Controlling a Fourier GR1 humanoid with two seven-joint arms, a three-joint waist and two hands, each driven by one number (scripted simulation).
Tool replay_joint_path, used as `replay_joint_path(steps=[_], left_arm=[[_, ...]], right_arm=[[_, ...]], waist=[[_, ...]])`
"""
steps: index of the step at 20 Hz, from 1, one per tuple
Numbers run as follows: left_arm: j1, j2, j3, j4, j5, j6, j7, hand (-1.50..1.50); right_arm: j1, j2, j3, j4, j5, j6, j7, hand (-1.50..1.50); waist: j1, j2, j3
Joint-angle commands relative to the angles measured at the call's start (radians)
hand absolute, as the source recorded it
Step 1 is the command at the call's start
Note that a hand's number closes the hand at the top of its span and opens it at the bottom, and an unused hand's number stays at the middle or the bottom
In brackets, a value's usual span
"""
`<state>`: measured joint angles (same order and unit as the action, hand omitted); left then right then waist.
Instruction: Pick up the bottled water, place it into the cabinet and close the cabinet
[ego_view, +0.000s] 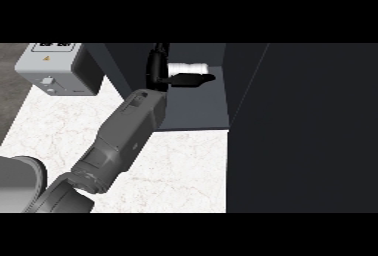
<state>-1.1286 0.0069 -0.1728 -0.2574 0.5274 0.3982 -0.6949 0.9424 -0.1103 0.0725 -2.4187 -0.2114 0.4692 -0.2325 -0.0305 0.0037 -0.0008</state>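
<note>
Bottled water (188, 67) lies deep inside the open cabinet (196, 107), near its back wall, so the placing looks done. One hand (181, 78), reaching in on a grey forearm (125, 135) from the lower left, sits just beside the bottle; whether its fingers grasp it or have let go, I cannot tell. A dark cabinet door (303, 125) stands open at the right, not yet closed. A grey appliance (55, 67) sits at the counter's (177, 170) far left corner

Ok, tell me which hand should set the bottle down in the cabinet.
Left. The left hand reaches inside the cabinet with its fingers curled round the bottle. The right hand is out of view, so it is probably worse placed.
</note>
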Motion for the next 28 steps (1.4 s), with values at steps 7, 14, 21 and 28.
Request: replay_joint_path(steps=[7,14,21,28], left_arm=[[0.213,-0.007,-0.182,-0.334,0.081,-0.041,0.11,-1.5],[0.443,-0.007,-0.298,-0.615,0.135,-0.101,0.088,-1.5],[0.687,0.011,-0.403,-0.926,0.057,-0.07,0.087,-1.5],[0.813,0.138,-0.416,-1.128,0.083,-0.11,0.197,1.5]], right_arm=[[-0.026,0.021,0.005,-0.047,-0.041,-0.037,0.041,-1.5],[0.015,0.022,0.061,-0.12,-0.015,-0.055,0.085,-1.5],[-0.002,0.026,0.089,-0.125,0.059,-0.087,0.089,-1.5],[0.047,-0.081,0.142,-0.186,0.135,0.025,0.055,1.5]], waist=[[0.034,-0.016,0.001],[0.036,-0.014,0.0],[0.05,-0.013,0.0],[0.031,-0.012,-0.001]])
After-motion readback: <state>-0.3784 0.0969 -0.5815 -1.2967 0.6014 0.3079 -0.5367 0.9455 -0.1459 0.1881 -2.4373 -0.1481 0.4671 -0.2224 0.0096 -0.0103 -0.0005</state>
